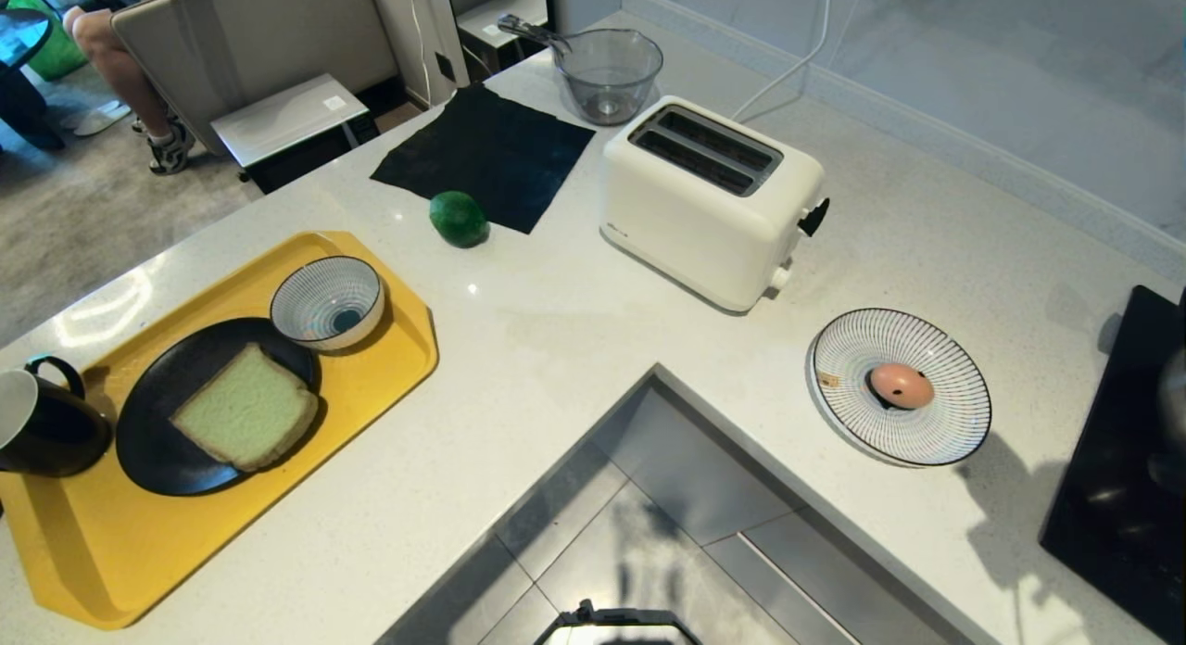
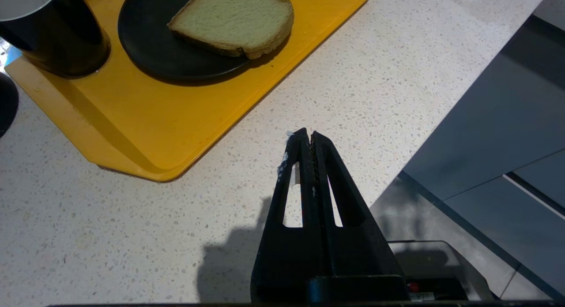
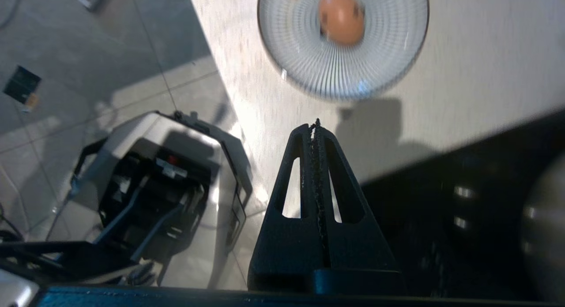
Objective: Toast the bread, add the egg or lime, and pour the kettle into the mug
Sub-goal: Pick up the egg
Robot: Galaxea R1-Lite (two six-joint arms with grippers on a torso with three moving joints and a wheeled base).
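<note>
Two grippers, left [image 2: 307,135] and right [image 3: 314,126], both pinched tight, empty. One bread [image 1: 246,406] on one black plate [image 1: 153,441] (yellow tray [image 1: 371,367]), one mug [image 1: 42,423] beside. One egg [image 1: 901,385] on striped plate [image 1: 927,348], one lime [image 1: 458,218] near one toaster [image 1: 709,200].

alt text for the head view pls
L-shaped white counter: a slice of green bread on a black plate sits on a yellow tray beside a black mug. Lime and white toaster farther back; egg on striped plate.

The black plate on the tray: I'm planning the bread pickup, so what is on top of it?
One slice of pale green bread lies flat on the black plate. The plate surface beneath the slice is covered.
</note>
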